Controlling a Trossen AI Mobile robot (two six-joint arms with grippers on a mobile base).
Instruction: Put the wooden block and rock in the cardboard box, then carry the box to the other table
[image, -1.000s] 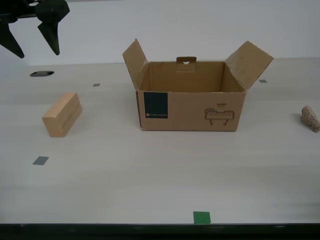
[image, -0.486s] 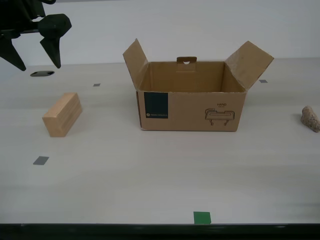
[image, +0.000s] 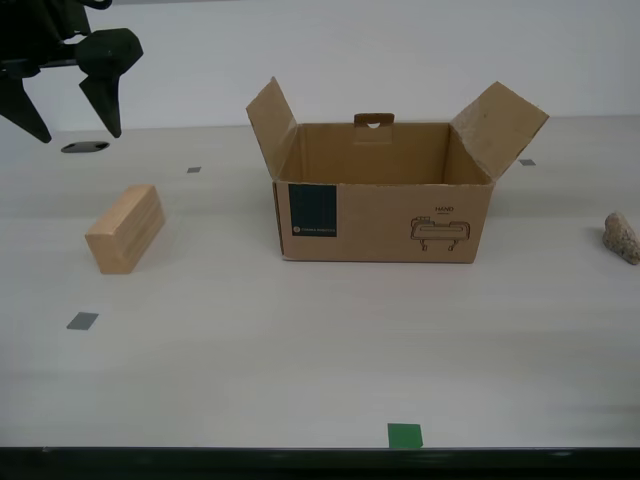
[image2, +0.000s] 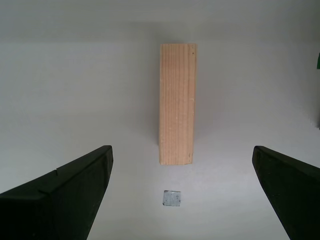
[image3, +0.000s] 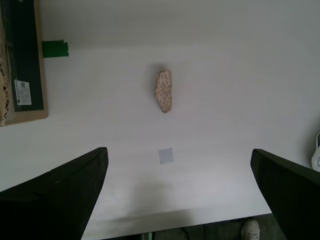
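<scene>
Table (image: 300, 360): smooth and pale, bearing everything below; small grey square markers and one green square near the front edge in the exterior view.
Box (image: 385, 215): upright at mid-table, flaps open, dark teal label toward the exterior view's left, line drawing on the front, tab with hole at the back wall; nothing seen inside.
Second gripper (image: 66, 85): spread wide, holding nothing, hanging above the table at the exterior view's upper left, clear of the block; in its wrist view (image2: 182, 192) the block lies between the two dark fingers (image2: 65, 195), untouched.
First gripper (image3: 177, 195): spread wide, holding nothing, above the rock, well apart from it.
Block (image: 125, 228): flat on the table, well apart from the box, toward the exterior view's left.
Rock (image: 621, 237): on the table at the exterior view's right edge, well apart from the box.
</scene>
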